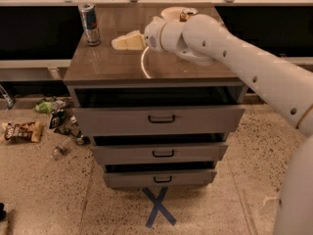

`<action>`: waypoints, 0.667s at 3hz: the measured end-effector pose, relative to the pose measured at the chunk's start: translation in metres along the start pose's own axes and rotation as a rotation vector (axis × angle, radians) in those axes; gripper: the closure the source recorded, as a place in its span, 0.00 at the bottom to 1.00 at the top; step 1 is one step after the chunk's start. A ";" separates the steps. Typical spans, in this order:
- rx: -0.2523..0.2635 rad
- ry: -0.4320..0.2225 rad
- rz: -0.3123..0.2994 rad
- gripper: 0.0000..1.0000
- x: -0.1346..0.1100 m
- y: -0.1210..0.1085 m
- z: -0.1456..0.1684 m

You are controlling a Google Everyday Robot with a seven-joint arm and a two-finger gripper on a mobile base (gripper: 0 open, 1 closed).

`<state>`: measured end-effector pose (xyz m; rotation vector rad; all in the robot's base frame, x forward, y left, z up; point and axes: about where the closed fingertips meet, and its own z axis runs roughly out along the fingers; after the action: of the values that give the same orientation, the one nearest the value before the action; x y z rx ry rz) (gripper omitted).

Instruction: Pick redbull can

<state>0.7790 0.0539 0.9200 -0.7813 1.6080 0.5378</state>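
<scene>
Blue-and-silver redbull can (89, 23) stood upright at the cabinet top's (107, 67) left edge; gripper (120, 42) hung near, to its right, not touching. Open or closed: couldn't tell.

Bare cabinet top (105, 66) separates the pincer (117, 43), above its middle, from the redbull can (89, 23) leftward.

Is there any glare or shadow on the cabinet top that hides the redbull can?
Camera view: the glossy cabinet top shows a soft sheen, yet the redbull can at its left edge is evenly lit; the gripper hovers to the can's right, and no shadow from it reaches the can.
</scene>
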 end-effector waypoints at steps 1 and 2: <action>0.006 0.001 0.005 0.00 0.004 -0.006 0.023; 0.002 -0.017 0.020 0.00 0.007 -0.008 0.053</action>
<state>0.8196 0.0855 0.9043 -0.7580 1.6019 0.5562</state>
